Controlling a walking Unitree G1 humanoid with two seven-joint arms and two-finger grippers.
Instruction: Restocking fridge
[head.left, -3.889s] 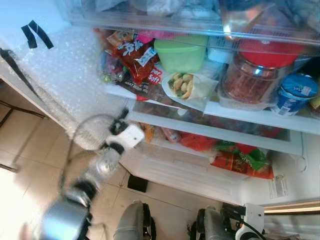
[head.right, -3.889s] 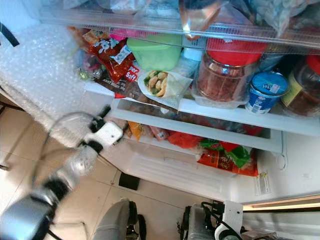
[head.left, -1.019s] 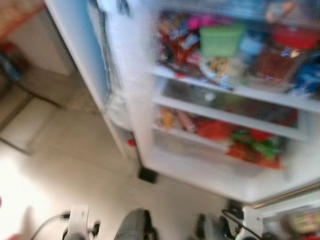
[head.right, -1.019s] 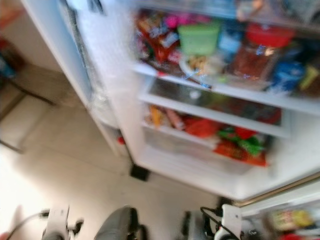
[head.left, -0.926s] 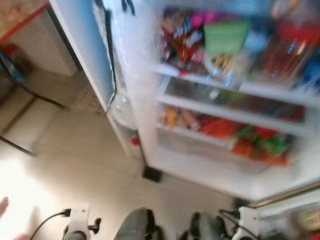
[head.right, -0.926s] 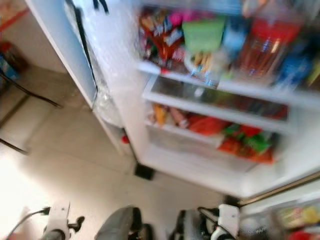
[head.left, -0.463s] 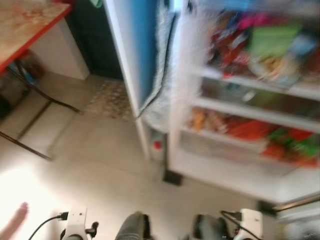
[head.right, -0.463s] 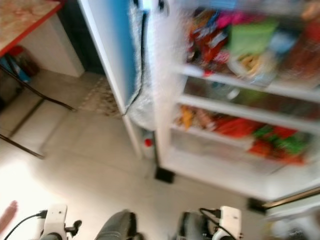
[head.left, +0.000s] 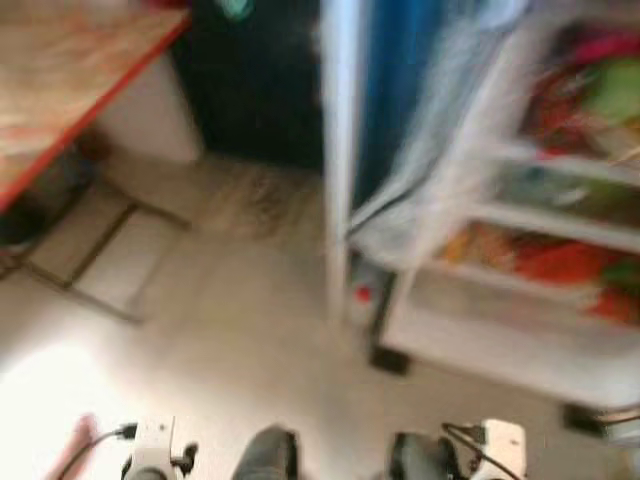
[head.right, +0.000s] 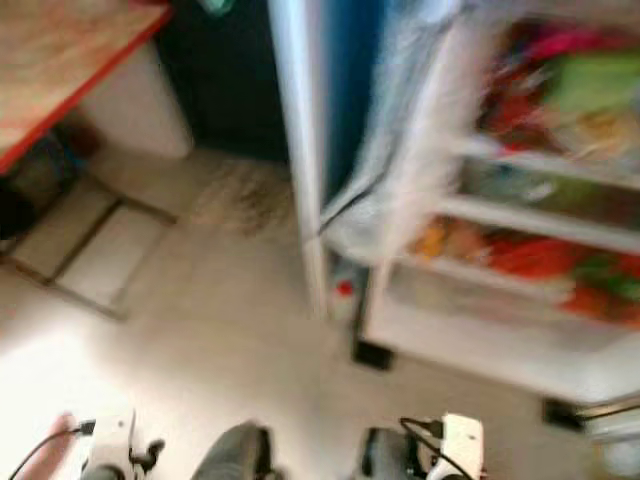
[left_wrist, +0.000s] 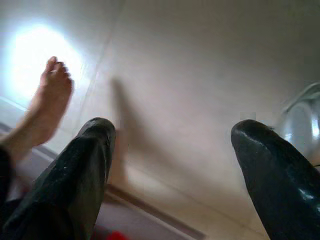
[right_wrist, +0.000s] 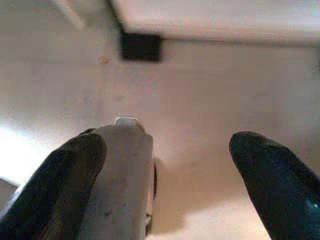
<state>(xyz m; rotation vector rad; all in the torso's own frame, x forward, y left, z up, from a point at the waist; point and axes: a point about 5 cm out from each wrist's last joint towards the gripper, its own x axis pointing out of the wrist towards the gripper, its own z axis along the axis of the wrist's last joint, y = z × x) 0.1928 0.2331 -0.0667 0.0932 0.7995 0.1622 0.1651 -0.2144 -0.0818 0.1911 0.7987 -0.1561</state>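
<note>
Down low, the left hand (left_wrist: 170, 145) hangs over the pale tiled floor (left_wrist: 200, 65) with its two black fingers (left_wrist: 85, 175) spread wide apart and nothing between them. A person's bare foot (left_wrist: 47, 102) rests on the tiles just beyond the one finger, beside a bright patch of light. The right hand (right_wrist: 167, 170) also hangs above the floor, its fingers (right_wrist: 270, 175) apart and empty; part of the robot's own grey leg (right_wrist: 122, 175) lies near one finger, and a dark fridge foot (right_wrist: 141, 46) shows farther off under a white edge.

From the head camera the picture is blurred. Both wrists (head.left: 153, 445) sit at the near edge, low by the robot's legs. The open fridge (head.left: 520, 340) stands far right, its white shelves (head.left: 560, 225) carrying red, orange and green packets (head.left: 560, 262) that cannot be told apart in the blur. A white-edged blue panel stands to the left of the shelves, with clear plastic wrap (head.left: 440, 150) hanging between them. At far left, a red-edged tabletop (head.left: 75, 85) stands above the tiles.
</note>
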